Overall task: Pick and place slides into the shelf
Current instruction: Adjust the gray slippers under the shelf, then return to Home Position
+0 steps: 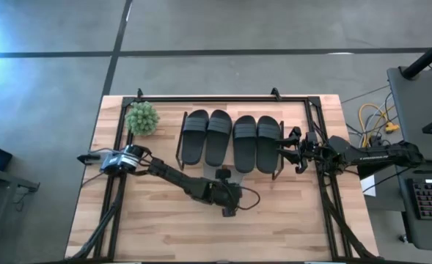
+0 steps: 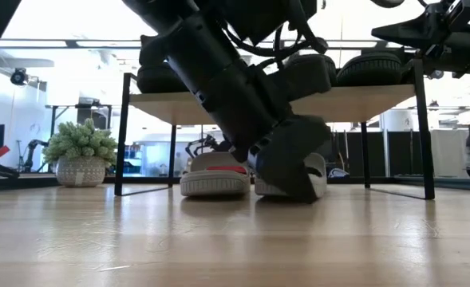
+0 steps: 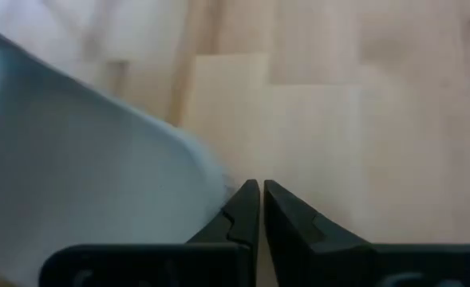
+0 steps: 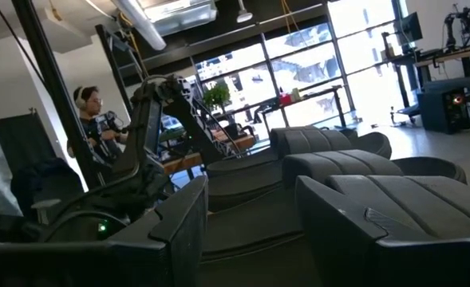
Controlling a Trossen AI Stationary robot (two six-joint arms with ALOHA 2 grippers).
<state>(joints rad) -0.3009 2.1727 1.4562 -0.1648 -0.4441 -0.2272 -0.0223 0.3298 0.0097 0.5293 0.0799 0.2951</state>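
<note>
Four black slides [image 1: 230, 138] lie side by side on top of the shelf [image 1: 179, 155], soles on its wooden board. Two pale slides [image 2: 215, 177] rest on the table under the shelf. My left gripper [image 3: 261, 199] is shut and points down at the table, just in front of the right-hand pale slide [image 3: 83, 159], whose pale edge fills one side of the left wrist view. My right gripper [image 4: 250, 227] is open and level at the shelf's right end, next to the rightmost black slide [image 1: 268, 143]. My left gripper's shut fingers [image 3: 246, 209] stand right against the curved edge of the pale slide [image 3: 211, 171], coming from above with their tips near the table. I cannot tell whether they touch it.
A small potted plant [image 1: 141, 117] stands at the table's far left corner, beside the shelf. A black rail frame [image 1: 223, 97] edges the wooden table. Bare wood lies near the table's near edge [image 1: 274, 227]. A person with headphones [image 4: 91, 112] shows in the room beyond.
</note>
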